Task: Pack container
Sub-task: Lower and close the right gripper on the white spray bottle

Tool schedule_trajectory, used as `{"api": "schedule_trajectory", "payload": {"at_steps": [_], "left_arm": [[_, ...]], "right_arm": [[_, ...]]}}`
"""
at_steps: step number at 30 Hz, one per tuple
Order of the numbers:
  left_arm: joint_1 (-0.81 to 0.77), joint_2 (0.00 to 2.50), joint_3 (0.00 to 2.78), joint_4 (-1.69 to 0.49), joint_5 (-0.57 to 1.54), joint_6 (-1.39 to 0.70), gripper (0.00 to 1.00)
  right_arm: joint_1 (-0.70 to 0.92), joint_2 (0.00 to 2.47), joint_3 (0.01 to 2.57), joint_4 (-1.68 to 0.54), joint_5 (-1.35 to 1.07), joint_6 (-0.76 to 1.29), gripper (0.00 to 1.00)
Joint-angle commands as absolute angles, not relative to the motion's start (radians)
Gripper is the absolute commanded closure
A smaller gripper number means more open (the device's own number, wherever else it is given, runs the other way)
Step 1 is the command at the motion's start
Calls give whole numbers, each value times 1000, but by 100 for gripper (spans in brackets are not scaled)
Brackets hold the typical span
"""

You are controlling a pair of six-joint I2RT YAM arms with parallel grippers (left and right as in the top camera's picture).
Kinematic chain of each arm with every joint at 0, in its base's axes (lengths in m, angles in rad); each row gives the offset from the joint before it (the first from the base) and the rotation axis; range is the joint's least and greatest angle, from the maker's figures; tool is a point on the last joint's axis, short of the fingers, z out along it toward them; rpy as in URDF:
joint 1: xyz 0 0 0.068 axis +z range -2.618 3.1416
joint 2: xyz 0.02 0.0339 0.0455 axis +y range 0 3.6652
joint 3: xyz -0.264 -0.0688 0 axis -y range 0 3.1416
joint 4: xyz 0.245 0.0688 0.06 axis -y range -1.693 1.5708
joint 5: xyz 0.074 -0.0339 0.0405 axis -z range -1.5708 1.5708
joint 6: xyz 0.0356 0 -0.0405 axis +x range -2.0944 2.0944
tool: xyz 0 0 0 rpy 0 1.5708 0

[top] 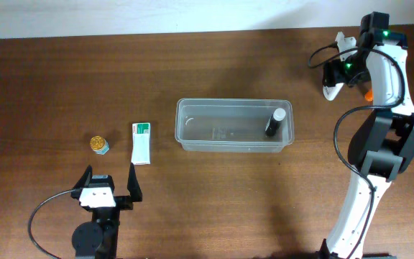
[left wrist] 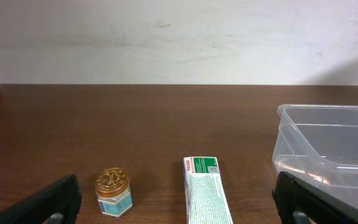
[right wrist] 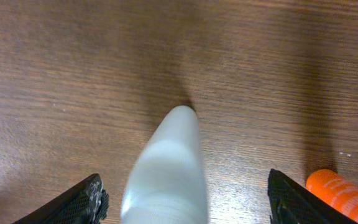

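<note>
So the container [top: 192, 108] sits roughly mid-table, long side running left to right. There's a small dark bottle with a white cap [top: 275, 121] inside it, lying at the right end. The rest of the tub looks bare.

The left gripper [top: 109, 177] is down at the near edge of the table with its jaws spread wide and nothing between them. Just beyond it are a little jar with a gold lid [left wrist: 113, 191] and, to the jar's right, a white and green carton [left wrist: 207, 194] lying flat. The two are near each other but not touching, and both are off to the left of the tub, out on the wood.

The right gripper [right wrist: 184, 184] is way over at the far right corner, well apart from the tub. Its jaws are wide open too. A white rounded tube-ish thing [right wrist: 166, 168] sits between the fingers [right wrist: 73, 205], with a gap on each side, so it isn't gripped. An orange object [right wrist: 339, 193] pokes in just beside the right-hand finger; can't tell what it is.
</note>
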State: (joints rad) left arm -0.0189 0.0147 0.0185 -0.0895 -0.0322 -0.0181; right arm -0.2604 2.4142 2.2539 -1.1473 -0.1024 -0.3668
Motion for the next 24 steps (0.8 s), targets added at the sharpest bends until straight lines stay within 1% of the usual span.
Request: {"api": "schedule_trajectory", "payload": {"at_steps": [1, 6, 10, 15, 18, 20, 21, 22, 24], "left_arm": [[-12, 6, 15, -91, -18, -7, 1], [-12, 6, 15, -91, -18, -6, 1], [-12, 6, 15, -91, -18, -6, 0], [-12, 6, 15, -91, -18, -7, 1], [-12, 6, 15, -91, -18, -6, 1], [-12, 6, 15, -91, -18, -6, 1], [-12, 6, 15, -91, -18, -6, 1], [-12, 6, 15, -91, -18, -6, 1], [-12, 6, 15, -91, -18, -6, 1]], "right_arm": [[-263, 2430, 2302, -1152, -97, -331, 24], [-263, 2430, 2309, -1163, -97, -305, 25], [-263, 2430, 2309, -1169, -97, -305, 30], [-263, 2430, 2309, -1170, -98, -293, 43], [-263, 2430, 2309, -1172, -98, -293, 45], [-263, 2430, 2309, -1171, -98, -279, 49], [-263, 2430, 2309, -1171, -98, -274, 53], [-263, 2430, 2309, -1172, -98, -274, 55], [-263, 2430, 2309, -1174, -98, -271, 55]]}}
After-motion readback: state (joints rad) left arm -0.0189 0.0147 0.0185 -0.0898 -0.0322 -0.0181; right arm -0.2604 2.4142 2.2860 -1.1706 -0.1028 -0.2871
